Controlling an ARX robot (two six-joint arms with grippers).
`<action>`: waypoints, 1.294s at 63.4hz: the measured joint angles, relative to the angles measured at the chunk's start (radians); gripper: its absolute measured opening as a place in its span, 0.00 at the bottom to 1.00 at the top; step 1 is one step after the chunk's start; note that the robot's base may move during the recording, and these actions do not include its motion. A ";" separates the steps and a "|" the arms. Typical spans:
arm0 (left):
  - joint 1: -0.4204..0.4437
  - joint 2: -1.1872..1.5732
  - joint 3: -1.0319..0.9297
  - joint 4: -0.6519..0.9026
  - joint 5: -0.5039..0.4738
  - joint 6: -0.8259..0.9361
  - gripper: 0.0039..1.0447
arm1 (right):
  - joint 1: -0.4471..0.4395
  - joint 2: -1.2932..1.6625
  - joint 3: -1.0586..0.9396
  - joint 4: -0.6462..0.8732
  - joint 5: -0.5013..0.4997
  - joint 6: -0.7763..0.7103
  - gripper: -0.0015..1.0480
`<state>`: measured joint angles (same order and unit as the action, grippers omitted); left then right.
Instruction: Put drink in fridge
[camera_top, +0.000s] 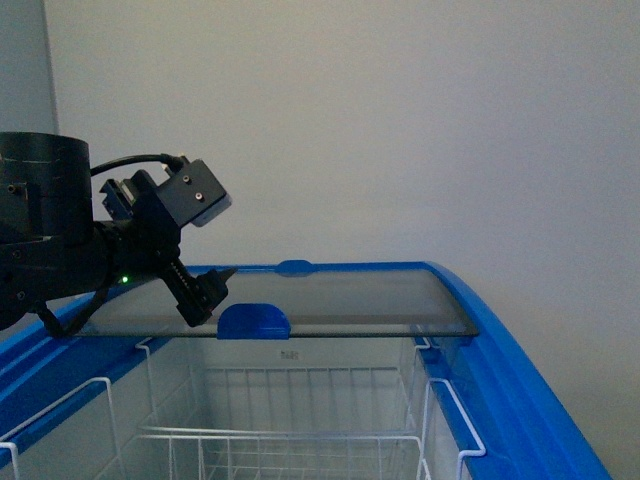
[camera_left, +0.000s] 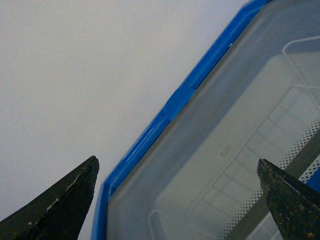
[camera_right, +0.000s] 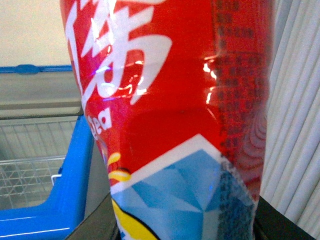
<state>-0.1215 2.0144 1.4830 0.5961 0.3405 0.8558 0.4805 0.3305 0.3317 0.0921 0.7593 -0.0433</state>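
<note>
On drink (camera_right: 170, 100): red label, white characters, "ea", blue panel.

The fridge (camera_top: 520, 370) is open at its near side. Its glass lid (camera_top: 350, 300) lies on the blue rim toward the back. White wire baskets (camera_top: 290, 435) hang inside from the rim.
</note>
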 joint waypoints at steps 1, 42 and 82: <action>0.000 -0.002 -0.003 0.000 -0.008 -0.013 0.92 | 0.000 0.000 0.000 0.000 0.000 0.000 0.38; 0.080 -0.954 -0.912 -0.092 -0.346 -0.918 0.75 | 0.000 0.000 0.000 0.000 0.000 0.000 0.38; 0.121 -1.310 -1.340 -0.037 -0.341 -0.866 0.02 | -0.205 0.820 0.848 -0.736 -0.912 -1.030 0.38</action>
<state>-0.0002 0.7044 0.1429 0.5587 -0.0002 -0.0097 0.2756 1.1507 1.1801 -0.6441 -0.1532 -1.0729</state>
